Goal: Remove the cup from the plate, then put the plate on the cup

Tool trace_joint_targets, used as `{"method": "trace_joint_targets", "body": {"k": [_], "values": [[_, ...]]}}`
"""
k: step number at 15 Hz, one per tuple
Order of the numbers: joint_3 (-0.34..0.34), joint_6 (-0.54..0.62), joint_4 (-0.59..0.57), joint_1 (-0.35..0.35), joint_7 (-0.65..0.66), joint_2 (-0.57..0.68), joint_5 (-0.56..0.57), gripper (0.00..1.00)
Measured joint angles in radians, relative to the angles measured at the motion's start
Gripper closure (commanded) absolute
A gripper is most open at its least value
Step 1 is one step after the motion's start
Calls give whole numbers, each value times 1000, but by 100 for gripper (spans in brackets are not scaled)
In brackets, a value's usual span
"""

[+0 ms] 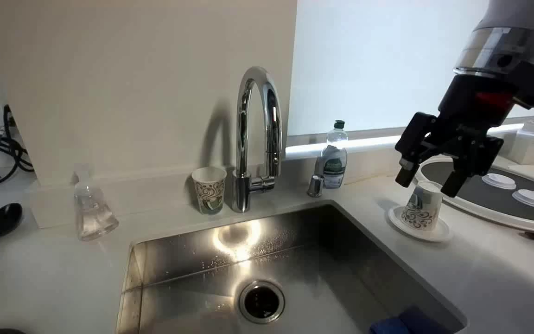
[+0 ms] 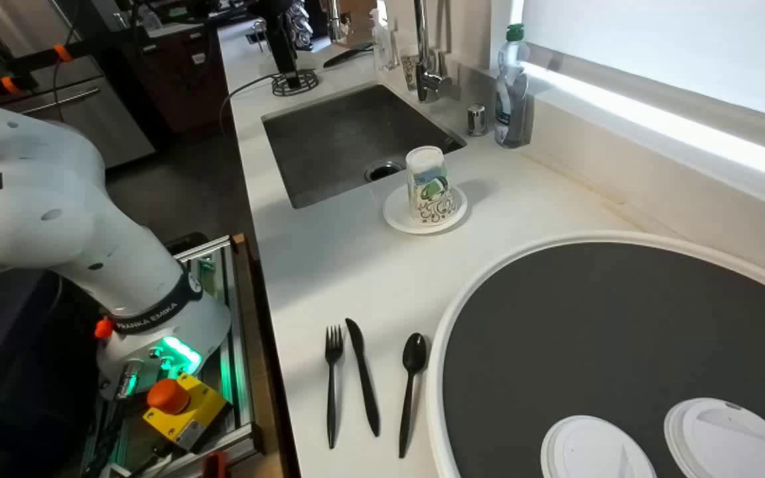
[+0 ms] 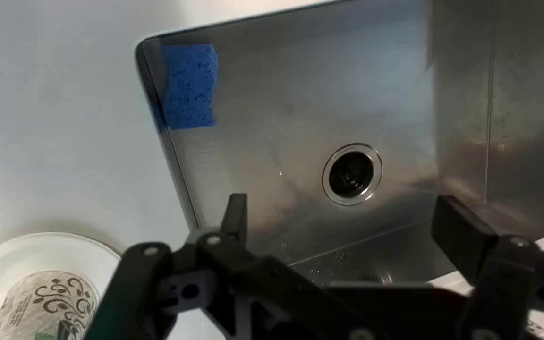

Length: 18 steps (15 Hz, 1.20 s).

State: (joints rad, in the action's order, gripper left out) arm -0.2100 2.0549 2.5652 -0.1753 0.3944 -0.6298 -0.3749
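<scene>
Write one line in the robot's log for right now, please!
gripper: open, empty; cup: upside down on plate; blue sponge: in sink; task: cup not yet removed

The patterned cup (image 3: 47,304) rests on the plate (image 3: 50,250), 2 fingers (image 3: 463,236) spread wide

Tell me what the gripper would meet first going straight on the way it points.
Likely the sink floor near the drain; both show ahead of the open gripper in the wrist view. Depth and exact spot are unclear.

Blue sponge (image 3: 191,86) in steel sink (image 3: 272,118)
</scene>
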Motion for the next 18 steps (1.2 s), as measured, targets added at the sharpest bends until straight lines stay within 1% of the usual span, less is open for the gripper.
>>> {"method": "trace_joint_targets", "body": {"k": [8,10,13,15,18], "values": [[-1,0,1,5,1,2,11,0],[-9,3,13,47,36,9,79,0],[-11,64,56,142,97,32,178,0],[-11,108,71,196,136,53,225,0],[-11,151,78,249,202,75,281,0]]}}
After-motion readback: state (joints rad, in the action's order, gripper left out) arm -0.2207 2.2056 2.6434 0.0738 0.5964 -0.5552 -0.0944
